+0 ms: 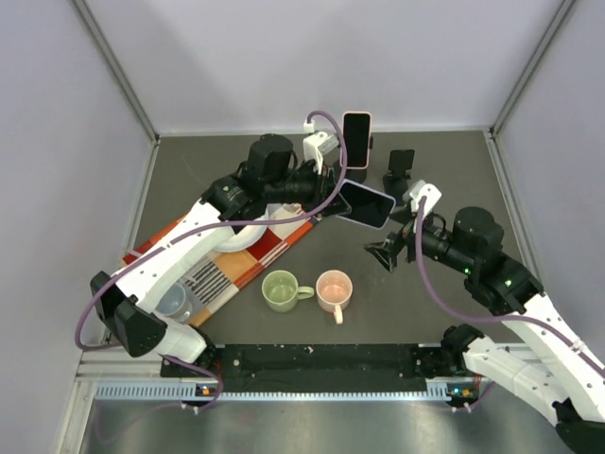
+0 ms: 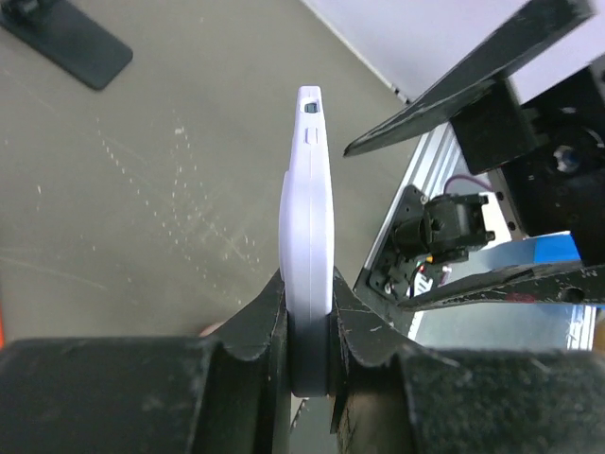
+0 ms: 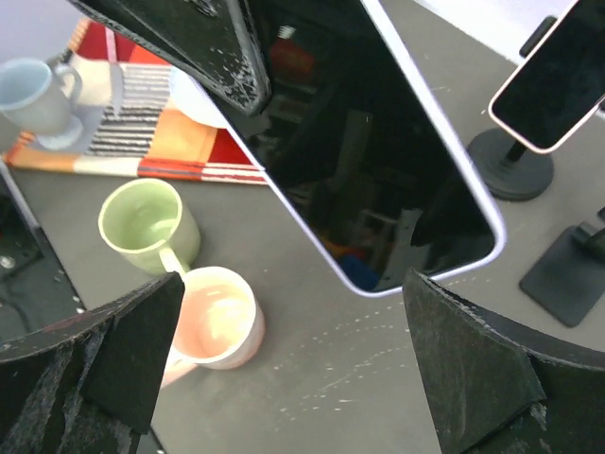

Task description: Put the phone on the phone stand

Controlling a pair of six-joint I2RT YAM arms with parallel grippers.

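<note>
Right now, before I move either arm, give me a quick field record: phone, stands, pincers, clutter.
held phone: black-screened phone with a lilac rim, off the table, gripped edge-on
left pincer: shut on that phone
right pincer: open, empty, near the phone but not touching it
free stand: empty black phone stand, beyond the held phone
taken stand: round-based black stand carrying a pink-cased phone
clutter: green ceramic mug and pink ceramic mug, side by side near the arm bases
</note>
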